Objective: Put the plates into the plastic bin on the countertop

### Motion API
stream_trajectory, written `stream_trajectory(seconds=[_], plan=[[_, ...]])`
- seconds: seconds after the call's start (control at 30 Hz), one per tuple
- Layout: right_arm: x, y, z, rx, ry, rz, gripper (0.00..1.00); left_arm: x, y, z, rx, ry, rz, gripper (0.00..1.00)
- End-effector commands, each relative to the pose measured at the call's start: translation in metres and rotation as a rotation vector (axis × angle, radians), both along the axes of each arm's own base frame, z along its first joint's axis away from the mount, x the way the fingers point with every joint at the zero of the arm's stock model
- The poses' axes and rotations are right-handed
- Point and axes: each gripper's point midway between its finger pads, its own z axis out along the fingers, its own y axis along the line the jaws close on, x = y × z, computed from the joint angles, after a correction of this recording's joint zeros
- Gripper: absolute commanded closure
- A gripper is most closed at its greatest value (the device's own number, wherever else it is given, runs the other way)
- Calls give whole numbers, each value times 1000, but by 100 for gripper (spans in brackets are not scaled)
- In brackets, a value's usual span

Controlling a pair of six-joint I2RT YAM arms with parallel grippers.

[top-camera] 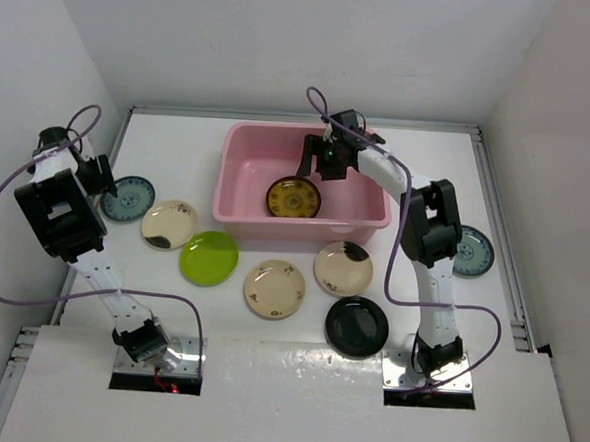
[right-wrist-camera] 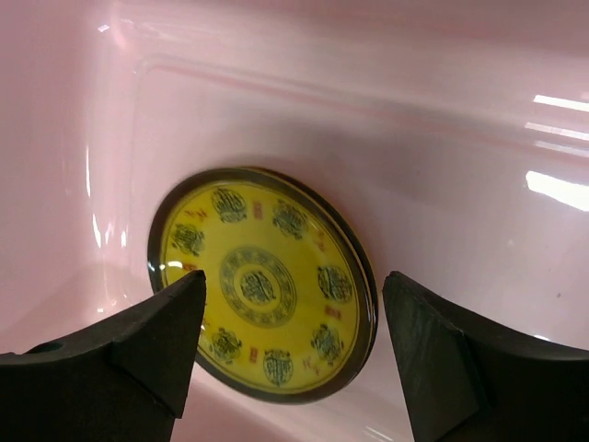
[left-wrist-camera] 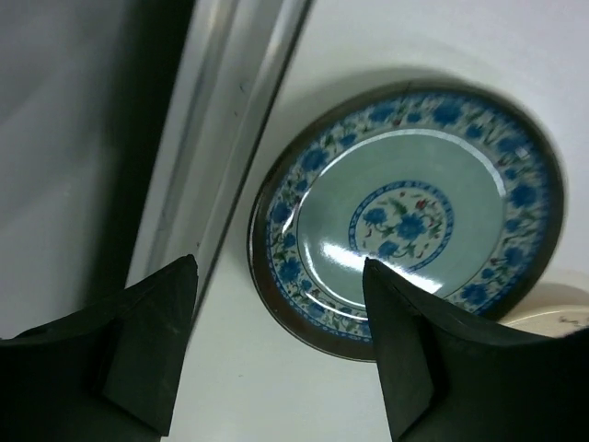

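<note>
The pink plastic bin (top-camera: 235, 182) stands at the back middle of the white countertop (top-camera: 265, 380). A dark-yellow patterned plate (top-camera: 294, 198) lies inside it, tilted against the near wall; it also shows in the right wrist view (right-wrist-camera: 262, 281). My right gripper (top-camera: 316, 164) hangs open and empty just above this plate (right-wrist-camera: 294, 276). My left gripper (top-camera: 105, 174) is open and empty above the left edge of a blue-green patterned plate (top-camera: 128, 198), which fills the left wrist view (left-wrist-camera: 409, 216), with the gripper (left-wrist-camera: 279, 267) over its rim.
On the countertop lie a cream plate (top-camera: 169, 223), a lime green plate (top-camera: 209, 258), a second cream plate (top-camera: 274, 288), a cream plate with a black patch (top-camera: 343, 268), a black plate (top-camera: 357, 326) and a second blue-green plate (top-camera: 470, 251). White walls enclose the sides.
</note>
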Motion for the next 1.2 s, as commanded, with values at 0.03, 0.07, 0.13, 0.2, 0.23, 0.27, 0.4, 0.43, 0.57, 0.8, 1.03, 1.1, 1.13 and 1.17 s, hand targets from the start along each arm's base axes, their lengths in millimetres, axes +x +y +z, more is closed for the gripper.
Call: stream_trajectory(seconds=[0.03,0.07,0.13,0.2,0.23,0.27,0.4,0.43,0.57,0.8,1.03,1.1,1.13,1.17], plan=[[14,0,61,12,-158,37,23,-14,-7,-32,-50,36,-45,31],[14,-1,64,11,-167,44,23,-13,-14,-35,-78,27,-72,32],[11,-2,77,9,-197,52,23,-19,-21,-42,-102,40,-87,36],[10,-5,83,10,-214,51,23,-29,-17,-51,-93,66,-67,41],[8,-5,93,21,-232,49,23,-31,-19,-58,-99,74,-66,43],[8,-6,97,27,-240,42,23,-33,-15,-64,-104,73,-49,49],[2,-12,110,31,-262,33,23,-22,-16,-69,-135,49,-66,76],[2,-12,116,38,-282,33,23,-20,-19,-68,-146,40,-72,83],[-1,-27,125,35,-295,-20,23,-1,-18,-51,-171,-34,-69,100],[-8,-97,158,118,-280,-213,23,57,-10,78,-38,-312,-115,100],[-64,-241,100,43,-165,-638,25,91,-63,205,-51,-589,-287,100],[-87,-288,98,11,-184,-815,25,95,-80,227,-81,-623,-315,100],[-111,-300,63,-26,-107,-880,25,101,-98,245,-101,-651,-371,100],[-123,-324,74,-24,-145,-994,25,103,-111,257,-117,-669,-398,100]])
